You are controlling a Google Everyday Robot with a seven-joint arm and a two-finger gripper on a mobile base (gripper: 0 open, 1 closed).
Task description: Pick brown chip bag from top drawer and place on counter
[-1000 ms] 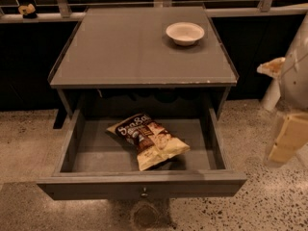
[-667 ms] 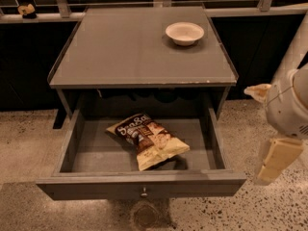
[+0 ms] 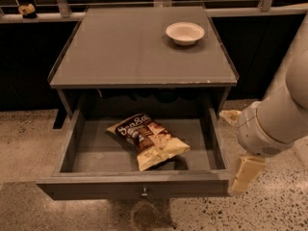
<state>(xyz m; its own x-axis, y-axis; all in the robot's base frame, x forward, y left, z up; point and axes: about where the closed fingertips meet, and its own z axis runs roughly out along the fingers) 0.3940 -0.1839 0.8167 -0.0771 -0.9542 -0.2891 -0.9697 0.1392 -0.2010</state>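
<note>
The brown chip bag (image 3: 147, 139) lies flat inside the open top drawer (image 3: 72, 148), slightly right of centre, dark panel to the back left and one pale end to the front right. The drawer's grey front carries a small knob (image 3: 144, 193). The grey counter (image 3: 130, 52) sits above it. My gripper (image 3: 237, 147) hangs at the right, just outside the drawer's right wall and near its front corner. It is open and empty, apart from the bag.
A small white bowl (image 3: 185, 33) stands on the counter's back right. A rail with metal posts (image 3: 61, 1) runs behind the cabinet. Speckled terrazzo floor (image 3: 29, 143) lies on both sides. My pale arm (image 3: 284, 105) fills the right edge.
My arm and gripper have moved left and towards the drawer's right front corner. The bag, drawer and bowl have not moved.
</note>
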